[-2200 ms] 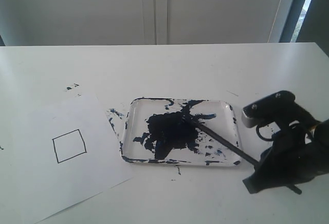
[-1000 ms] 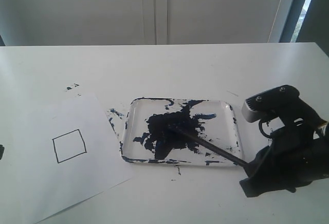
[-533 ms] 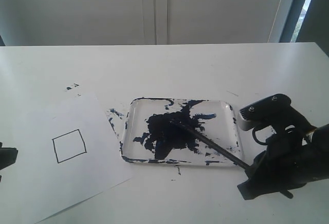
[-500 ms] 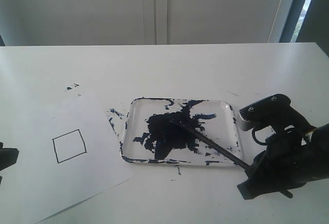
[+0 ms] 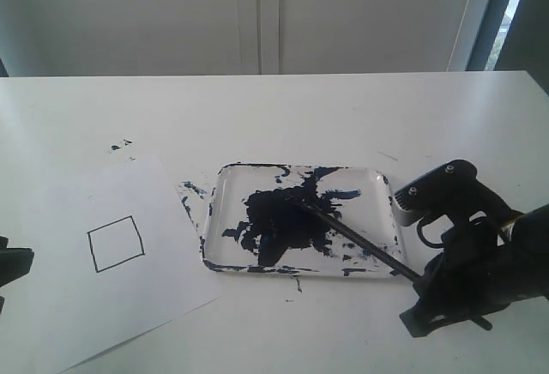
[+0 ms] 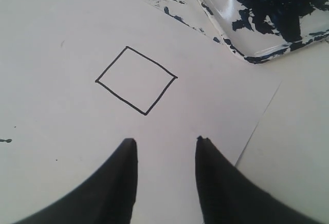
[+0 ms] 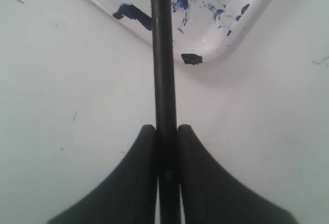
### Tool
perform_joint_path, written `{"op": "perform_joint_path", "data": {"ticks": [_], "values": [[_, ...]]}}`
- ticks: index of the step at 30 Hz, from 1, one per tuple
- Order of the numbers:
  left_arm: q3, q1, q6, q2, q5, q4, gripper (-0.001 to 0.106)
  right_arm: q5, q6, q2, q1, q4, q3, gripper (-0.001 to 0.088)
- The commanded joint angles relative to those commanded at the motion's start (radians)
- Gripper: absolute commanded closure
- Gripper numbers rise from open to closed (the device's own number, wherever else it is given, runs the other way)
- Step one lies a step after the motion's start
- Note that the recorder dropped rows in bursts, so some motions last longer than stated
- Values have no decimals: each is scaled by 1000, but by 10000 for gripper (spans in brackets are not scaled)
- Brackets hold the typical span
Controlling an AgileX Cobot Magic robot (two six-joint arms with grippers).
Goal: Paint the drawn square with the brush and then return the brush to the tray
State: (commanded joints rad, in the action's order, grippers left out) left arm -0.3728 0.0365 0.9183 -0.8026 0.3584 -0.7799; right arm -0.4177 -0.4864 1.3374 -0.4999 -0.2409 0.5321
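The brush (image 5: 356,241) (image 7: 162,54) is a thin black stick slanting from the paint pool out over the near right corner of the tray (image 5: 383,181) (image 7: 216,41). My right gripper (image 5: 419,281) (image 7: 166,129) is shut on its handle end, just outside that corner. The drawn square (image 5: 115,243) (image 6: 136,80) is a blank black outline on the white paper (image 5: 51,305), left of the tray. My left gripper (image 6: 165,142) hovers open over the paper, close to the square, with nothing between its fingers; in the exterior view only a dark bit of that arm shows at the left edge.
Dark paint specks (image 5: 120,144) mark the white table (image 5: 283,108) behind the paper, and smears (image 5: 190,192) lie by the tray's left side. A white wall and a window frame (image 5: 489,14) stand behind the table.
The right gripper has shifted slightly, dragging the brush tip a little to the right within the paint pool. The left arm has crept into the left edge of the exterior view.
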Motion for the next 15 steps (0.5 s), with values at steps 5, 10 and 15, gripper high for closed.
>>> {"op": "perform_joint_path", "data": {"ticks": [5, 10, 15], "values": [[0, 0, 0, 0, 0, 0, 625, 9, 1, 11, 0, 0, 0, 649], [0, 0, 2, 0, 0, 0, 625, 43, 2, 11, 0, 8, 0, 562], [0, 0, 2, 0, 0, 0, 625, -4, -15, 11, 0, 50, 0, 509]]}}
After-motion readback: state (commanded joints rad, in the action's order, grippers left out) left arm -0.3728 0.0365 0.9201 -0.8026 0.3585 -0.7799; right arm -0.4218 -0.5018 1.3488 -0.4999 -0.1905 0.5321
